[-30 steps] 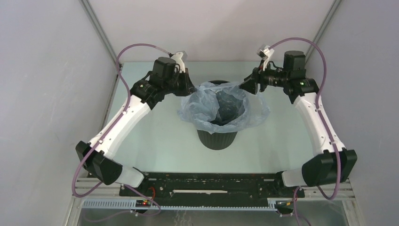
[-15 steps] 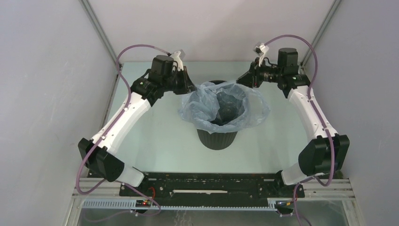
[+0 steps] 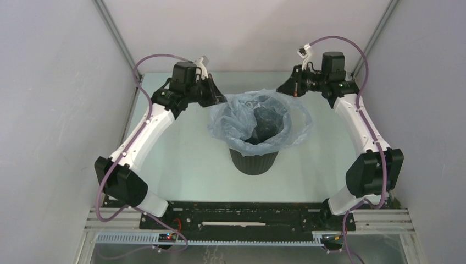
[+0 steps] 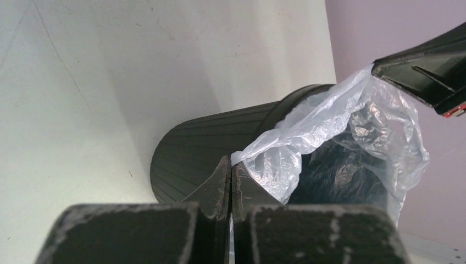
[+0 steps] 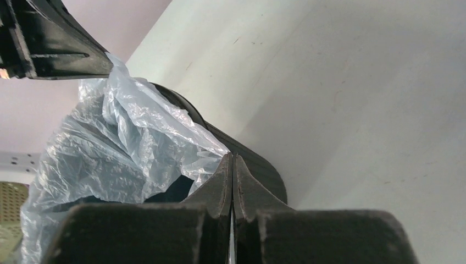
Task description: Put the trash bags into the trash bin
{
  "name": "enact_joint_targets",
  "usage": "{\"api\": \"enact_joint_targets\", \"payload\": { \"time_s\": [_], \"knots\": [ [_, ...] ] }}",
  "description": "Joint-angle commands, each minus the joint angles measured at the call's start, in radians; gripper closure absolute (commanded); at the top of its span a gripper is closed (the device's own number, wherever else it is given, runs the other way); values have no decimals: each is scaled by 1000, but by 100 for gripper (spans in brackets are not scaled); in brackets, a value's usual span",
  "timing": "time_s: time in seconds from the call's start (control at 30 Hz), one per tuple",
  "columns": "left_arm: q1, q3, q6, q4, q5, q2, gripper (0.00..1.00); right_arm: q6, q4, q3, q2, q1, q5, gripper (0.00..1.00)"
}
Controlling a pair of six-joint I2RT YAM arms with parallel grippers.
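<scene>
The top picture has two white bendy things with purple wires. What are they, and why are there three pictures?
Those are two robot arms, the left arm and the right arm, bolted at the near edge of a pale table. The wide picture comes from a camera above them. The other two come from small cameras on the wrists, each looking along its own jaws. On the table stands a black bin. A thin blue bag sits in its mouth and flops over the rim. Each arm's jaws are shut on an edge of the bag, one on each side.
</scene>
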Motion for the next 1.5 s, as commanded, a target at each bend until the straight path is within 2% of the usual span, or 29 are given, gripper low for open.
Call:
{"api": "enact_joint_targets", "payload": {
  "time_s": [0.0,0.13,0.33,0.47,0.53,0.63,0.7,0.8,0.87,1.0,1.1,1.2,1.27,1.4,1.47],
  "knots": [
    [51,-39,-106,65,110,29,100,141,-18,25,22,-5,56,100],
    [65,-46,-131,69,169,66,100,177,-25,35,51,-11,73,100],
    [66,-83,-135,55,172,75,99,202,-68,22,89,-17,105,100],
    [66,-115,-121,47,183,45,90,230,-78,-16,63,-17,93,100],
    [67,-120,-101,28,181,20,82,268,-116,-2,41,-16,99,86],
    [73,-116,-65,-25,159,-29,61,315,-216,46,6,-21,133,58],
    [84,-120,-46,-50,138,-65,52,331,-276,71,-37,-30,136,47],
    [105,-135,-34,-74,120,-125,44,323,-372,107,-94,-43,194,30],
    [122,-153,-33,-78,109,-165,36,316,-439,125,-123,-65,203,25],
    [141,-214,-38,-77,96,-228,19,326,-498,77,-192,-111,215,22],
    [153,-290,-72,-57,109,-270,13,324,-468,-18,-262,-111,207,21],
    [154,-381,-116,-3,135,-310,3,326,-430,-120,-318,-111,212,21],
    [154,-435,-147,30,158,-328,2,325,-420,-161,-339,-111,241,21],
    [155,-518,-166,62,159,-344,8,304,-409,-212,-339,-111,300,23],
    [158,-549,-168,73,153,-341,15,298,-405,-222,-328,-111,314,25]
  ]
}}
